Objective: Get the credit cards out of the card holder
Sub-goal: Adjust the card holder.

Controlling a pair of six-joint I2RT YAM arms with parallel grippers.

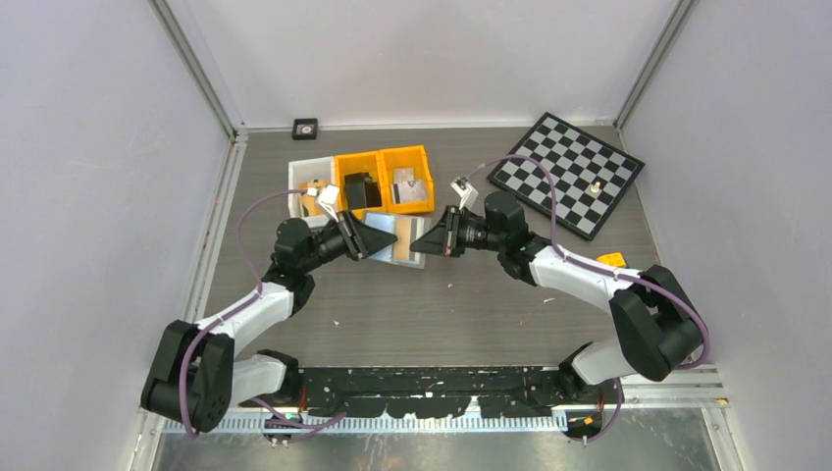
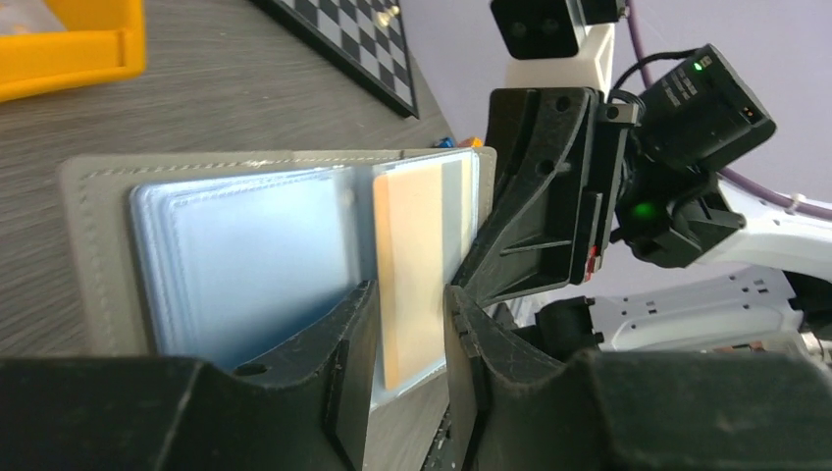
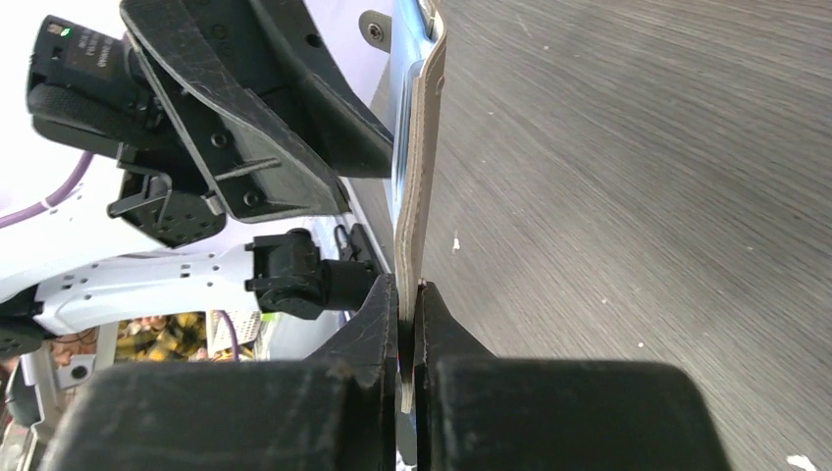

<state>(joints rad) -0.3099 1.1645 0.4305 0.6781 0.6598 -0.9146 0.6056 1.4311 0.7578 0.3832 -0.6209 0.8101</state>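
Flat grey stitched card holder [image 2: 98, 255] w/ glossy blue card [image 2: 245, 265] & tan card [image 2: 417, 245] inside hangs over dark wood-grain table [image 1: 442, 304], R gripper [image 3: 409, 324] clamped on its edge, L gripper [image 2: 412, 334] narrow-gapped at tan card

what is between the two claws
The card holder, credit cards inside, fills the gap in the top view; the right claw pinches its edge.

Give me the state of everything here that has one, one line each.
Grey stitched flat card holder: held up, edge pinched by the right fingers.
Pale blue card: inside the holder's clear pocket.
Tan card: in the holder, between the left fingers.
Right gripper: shut on the holder.
Left gripper: fingers apart around the tan card, grip unclear.
Black-and-white chessboard: lying flat.
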